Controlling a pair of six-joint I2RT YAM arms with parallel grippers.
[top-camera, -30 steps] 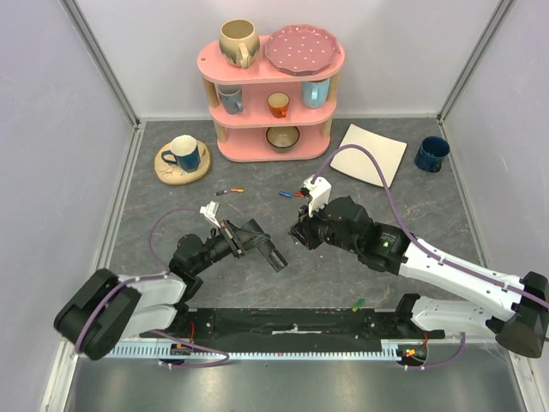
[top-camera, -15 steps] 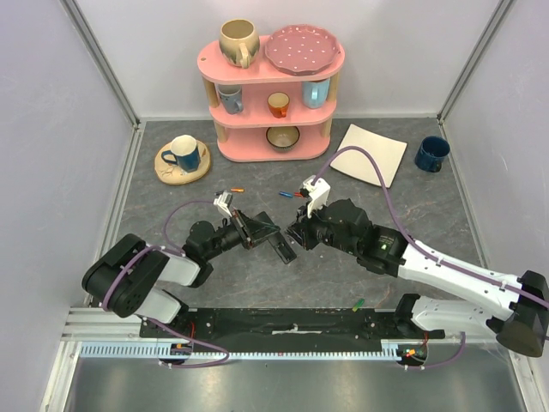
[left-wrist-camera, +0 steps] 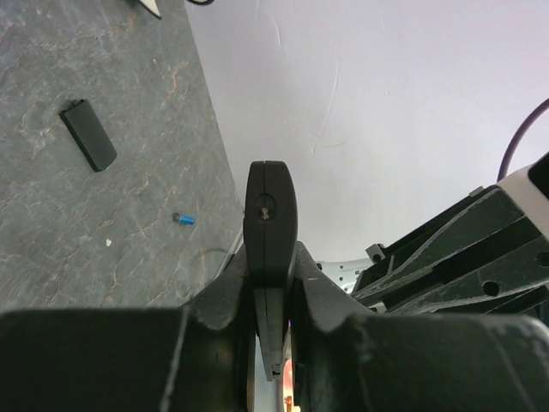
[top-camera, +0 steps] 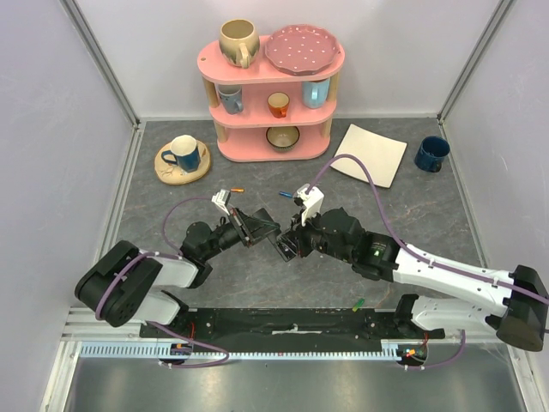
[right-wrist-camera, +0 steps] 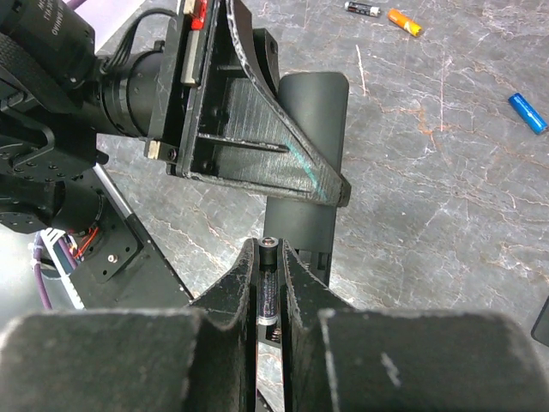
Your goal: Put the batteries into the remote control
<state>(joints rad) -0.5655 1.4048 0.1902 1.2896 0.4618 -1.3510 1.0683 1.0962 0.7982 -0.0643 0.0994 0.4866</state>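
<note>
Right arm has crept left since 1 s back; both arms now meet mid-table. Left pincer (top-camera: 257, 228) clamped tight on remote control (left-wrist-camera: 270, 215), bar jutting out past its tips. Right pincer (right-wrist-camera: 268, 256) nipped nearly closed on 1 battery (right-wrist-camera: 267, 296), tip just beside the remote's end, contact unclear. Orange battery (right-wrist-camera: 403, 21) and blue battery (right-wrist-camera: 526, 112) lie loose on table beyond.

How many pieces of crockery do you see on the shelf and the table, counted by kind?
Cups and mugs: 6
Plates: 3
Bowls: 1
Total: 10
</note>
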